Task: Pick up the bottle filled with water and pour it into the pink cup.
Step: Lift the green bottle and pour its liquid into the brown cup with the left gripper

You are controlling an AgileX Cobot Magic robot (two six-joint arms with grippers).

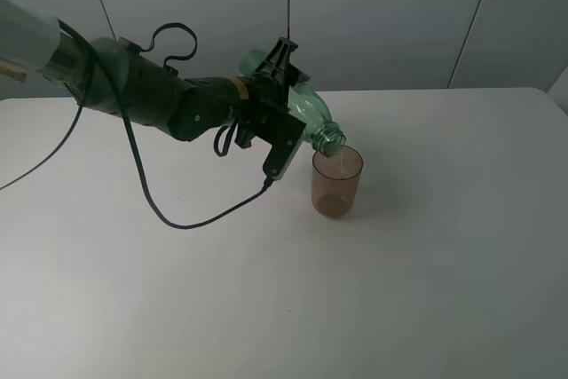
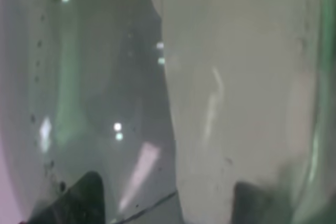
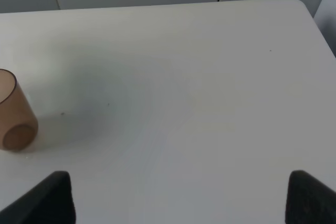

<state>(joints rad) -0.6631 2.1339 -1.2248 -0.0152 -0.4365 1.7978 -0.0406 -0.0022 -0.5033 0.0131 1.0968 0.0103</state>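
My left gripper [image 1: 277,104] is shut on the green-tinted bottle [image 1: 312,116], which is tilted with its capless neck down and to the right, right over the rim of the pink cup [image 1: 337,182]. The cup stands upright on the white table, just right of the gripper. In the left wrist view the bottle's clear green wall [image 2: 105,87] fills the frame, with dark fingertips [image 2: 79,198] at the edge. The cup also shows in the right wrist view [image 3: 14,114]. The right gripper [image 3: 178,195] is open and empty, its fingertips [image 3: 47,198] wide apart over bare table.
The white table [image 1: 444,264] ends at a grey wall behind. A black cable [image 1: 169,210] loops from the left arm to its gripper, left of the cup. The table's right edge shows in the right wrist view [image 3: 315,14].
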